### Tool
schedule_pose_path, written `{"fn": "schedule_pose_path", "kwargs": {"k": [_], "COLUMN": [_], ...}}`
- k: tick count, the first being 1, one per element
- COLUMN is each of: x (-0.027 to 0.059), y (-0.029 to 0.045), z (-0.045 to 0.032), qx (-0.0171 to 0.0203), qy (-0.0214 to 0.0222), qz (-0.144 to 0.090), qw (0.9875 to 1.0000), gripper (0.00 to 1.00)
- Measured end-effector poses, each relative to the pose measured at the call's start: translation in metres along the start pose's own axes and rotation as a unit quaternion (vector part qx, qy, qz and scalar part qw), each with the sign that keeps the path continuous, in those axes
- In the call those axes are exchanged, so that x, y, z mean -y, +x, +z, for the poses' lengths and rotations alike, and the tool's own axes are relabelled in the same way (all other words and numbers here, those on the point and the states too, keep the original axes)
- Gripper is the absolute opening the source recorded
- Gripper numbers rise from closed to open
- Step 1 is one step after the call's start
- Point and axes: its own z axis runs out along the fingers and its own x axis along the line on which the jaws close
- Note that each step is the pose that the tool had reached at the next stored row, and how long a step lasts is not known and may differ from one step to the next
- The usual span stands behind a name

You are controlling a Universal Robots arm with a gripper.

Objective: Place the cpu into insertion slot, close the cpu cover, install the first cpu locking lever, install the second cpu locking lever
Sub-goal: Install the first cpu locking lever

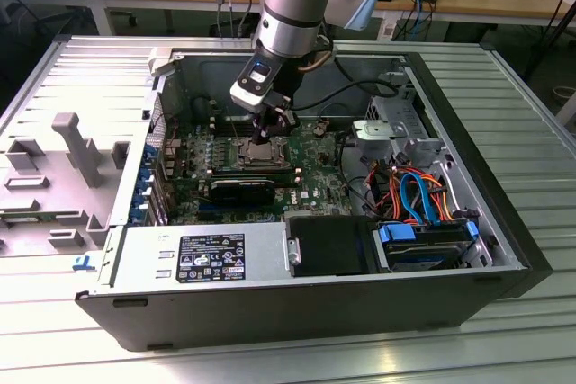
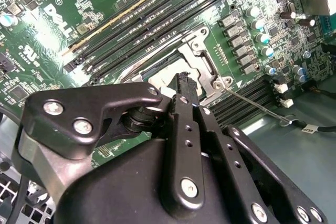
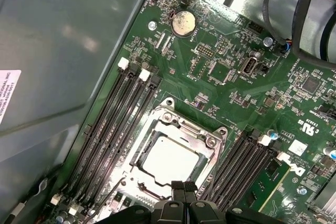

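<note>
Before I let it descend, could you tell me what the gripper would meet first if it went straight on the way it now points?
Most likely the cpu cover, at its rim nearest the gripper, which points down at it. Depth is unclear, so it might touch the cpu instead.

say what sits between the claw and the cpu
In the first wrist view, just the rim of the cpu cover lies between the claw and the cpu.

ribbed silvery surface (image 1: pixel 513 96), spanning the exterior view. lying on it, an open black case (image 1: pixel 270 317), set on its side near the middle. just beside the case, on the exterior view's left, a flat grey panel (image 1: pixel 54 177).
</note>
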Motion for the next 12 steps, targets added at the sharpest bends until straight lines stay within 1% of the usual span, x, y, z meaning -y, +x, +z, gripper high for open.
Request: {"fn": "schedule_pose_path", "kwargs": {"k": [12], "x": [0.0000], "y": [0.0000], "z": [0.0000], "qx": [0.0020], "qy": [0.0007], "qz": [-0.012], "qw": [0.9999], "gripper": [0.11]}}
